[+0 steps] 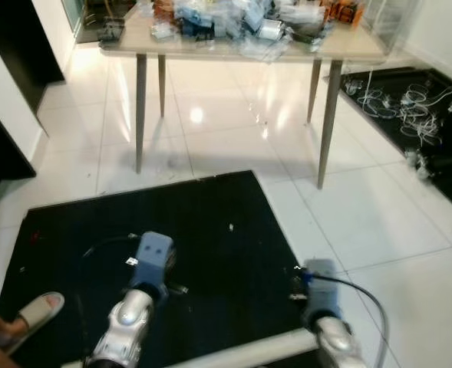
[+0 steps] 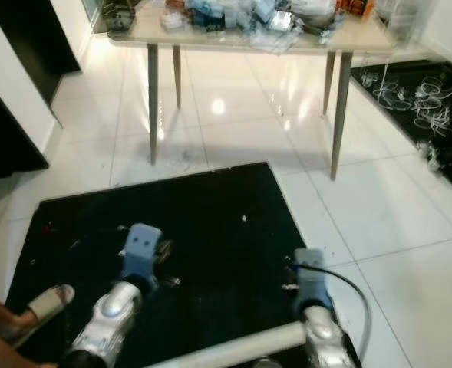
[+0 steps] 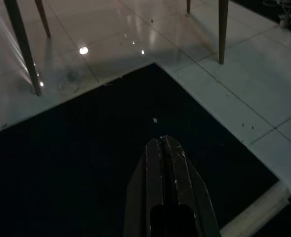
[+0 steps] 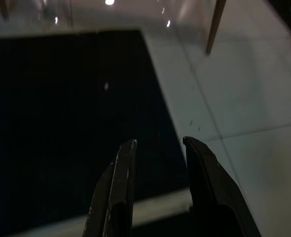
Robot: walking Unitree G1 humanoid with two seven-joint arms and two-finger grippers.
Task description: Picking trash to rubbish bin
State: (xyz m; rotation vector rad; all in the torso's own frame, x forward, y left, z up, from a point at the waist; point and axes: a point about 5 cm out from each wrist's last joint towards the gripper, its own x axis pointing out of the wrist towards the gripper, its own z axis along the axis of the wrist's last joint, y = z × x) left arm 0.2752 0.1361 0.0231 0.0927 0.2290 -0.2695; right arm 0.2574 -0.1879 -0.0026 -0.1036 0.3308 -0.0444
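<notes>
Left wrist view shows my left hand (image 3: 162, 148) pressed shut and empty above the black mat (image 1: 95, 222), right wrist view shows my right hand (image 4: 157, 148) narrowly parted, both low because the trash, a white scrap (image 1: 231, 227), lies ahead on the mat.

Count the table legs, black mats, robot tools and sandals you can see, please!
Table legs: 4
Black mats: 2, the second holding white cables
Robot tools: 2, left tool shut, right tool open
Sandals: 1, on a person's foot
Total: 9
</notes>
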